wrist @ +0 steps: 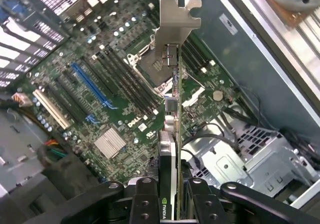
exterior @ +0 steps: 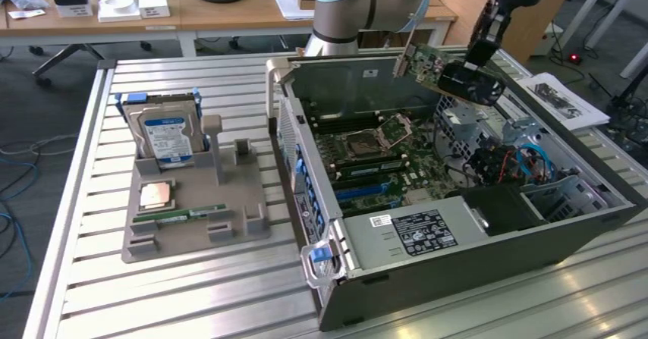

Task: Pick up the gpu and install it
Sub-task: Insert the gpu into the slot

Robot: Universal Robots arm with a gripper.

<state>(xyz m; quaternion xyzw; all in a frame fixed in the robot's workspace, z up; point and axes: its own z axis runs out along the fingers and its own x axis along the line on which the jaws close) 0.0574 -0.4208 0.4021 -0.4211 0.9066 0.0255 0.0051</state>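
Wrist view: pincer (wrist: 172, 200) holds gpu (wrist: 174, 34), rear end hidden.

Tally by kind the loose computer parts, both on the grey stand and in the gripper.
hard drive: 1
square copper-coloured chip: 1
green memory stick: 1
gpu, clamped in the gripper: 1
Total: 4

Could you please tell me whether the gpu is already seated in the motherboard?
No, the gripper holds the gpu in the air above the motherboard.
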